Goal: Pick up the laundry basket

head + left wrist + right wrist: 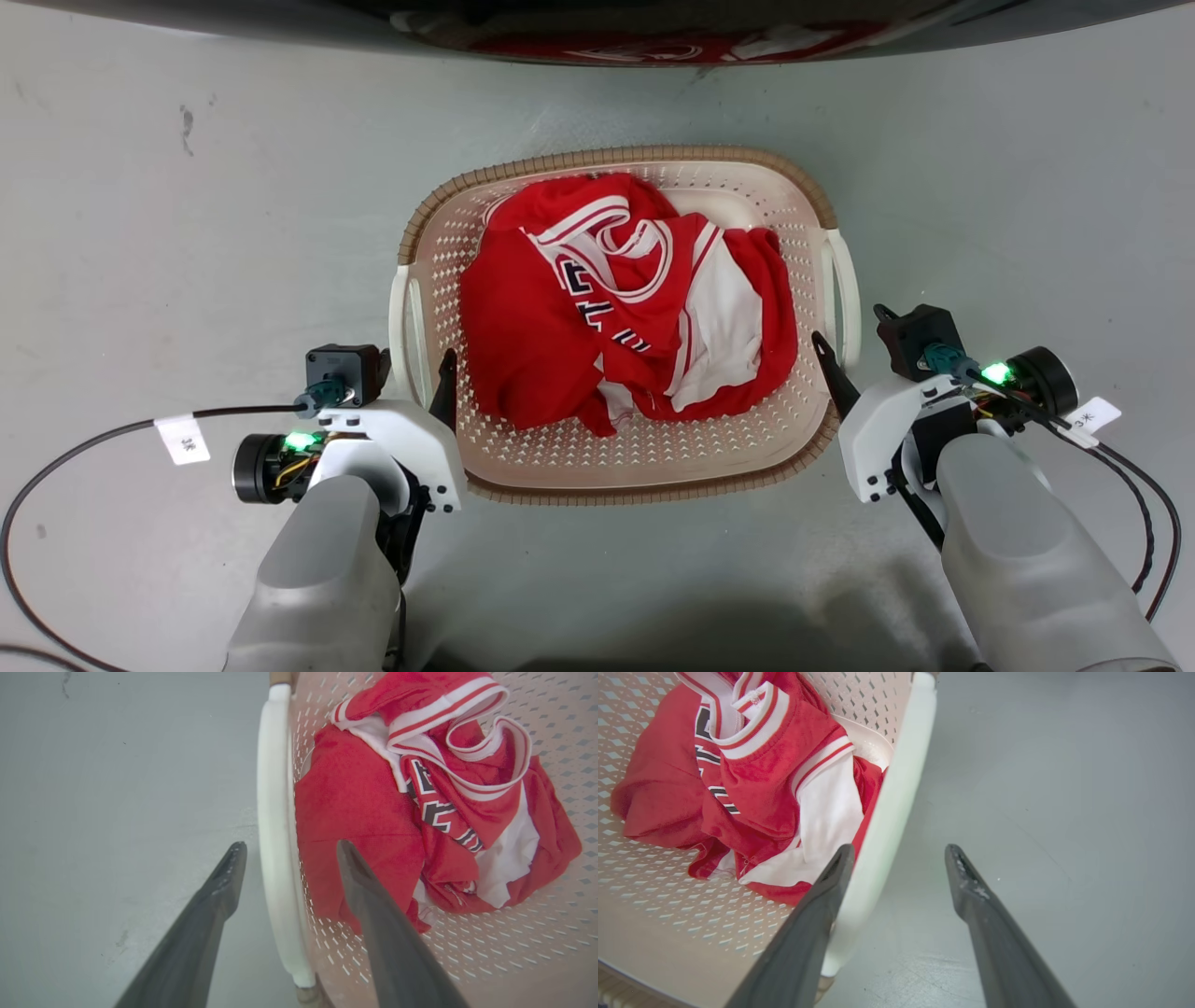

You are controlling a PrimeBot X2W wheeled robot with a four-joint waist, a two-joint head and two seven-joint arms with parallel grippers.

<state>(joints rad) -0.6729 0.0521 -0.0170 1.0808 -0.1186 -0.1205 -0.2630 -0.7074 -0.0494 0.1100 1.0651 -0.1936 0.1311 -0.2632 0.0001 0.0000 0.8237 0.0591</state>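
Observation:
The laundry basket (607, 157), cream and perforated with a brown woven rim, sits on the grey floor in the middle of the head view. A crumpled red and white jersey (560, 317) lies inside it. My left gripper (289, 851) is open, its two dark fingers straddling the white left loop handle (273, 812), one outside the basket and one inside over the jersey. My right gripper (900, 851) is open too, around the right loop handle (901, 788), with the inner finger close against it. In the head view the left gripper (425, 373) and right gripper (854, 359) flank the basket's near corners.
A dark curved machine edge (653, 37) with a red reflection runs along the top of the head view, beyond the basket. Black cables trail over the floor at the lower left (93, 439) and lower right (1139, 504). Bare grey floor (187, 233) surrounds the basket.

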